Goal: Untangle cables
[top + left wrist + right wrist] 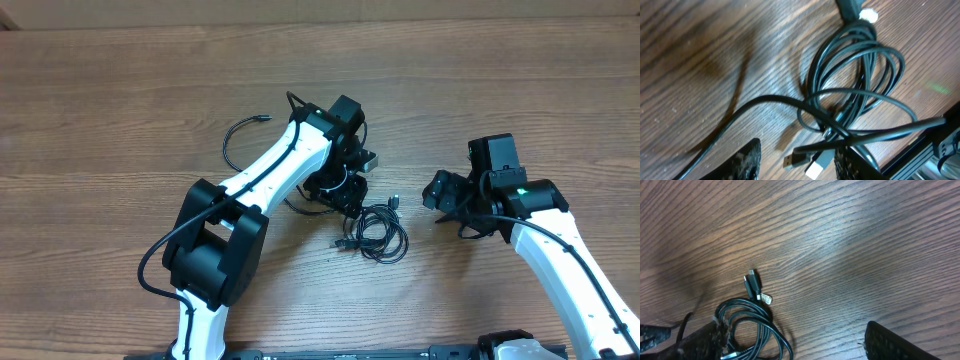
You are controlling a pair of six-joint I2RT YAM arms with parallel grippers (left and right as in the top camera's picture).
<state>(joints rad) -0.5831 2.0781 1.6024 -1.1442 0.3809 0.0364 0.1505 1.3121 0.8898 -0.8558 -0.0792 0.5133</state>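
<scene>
The cables (378, 232) lie as a knotted black coil on the wooden table, with one plug end (393, 200) sticking out toward the right arm. My left gripper (350, 195) hovers over the coil's left edge. In the left wrist view the coil (855, 85) fills the middle, and two plug ends (796, 161) lie between the parted jaws of my left gripper (797, 167), touching neither finger. My right gripper (437, 192) stands open to the right of the bundle. In the right wrist view the coil (750, 325) sits beside its left finger (700, 340).
Another thin black strand (235, 135) curves on the table to the left of the left arm's wrist. The table (520, 80) is bare wood at the back and on the right. The right arm's own thick wire (580, 250) runs along its white link.
</scene>
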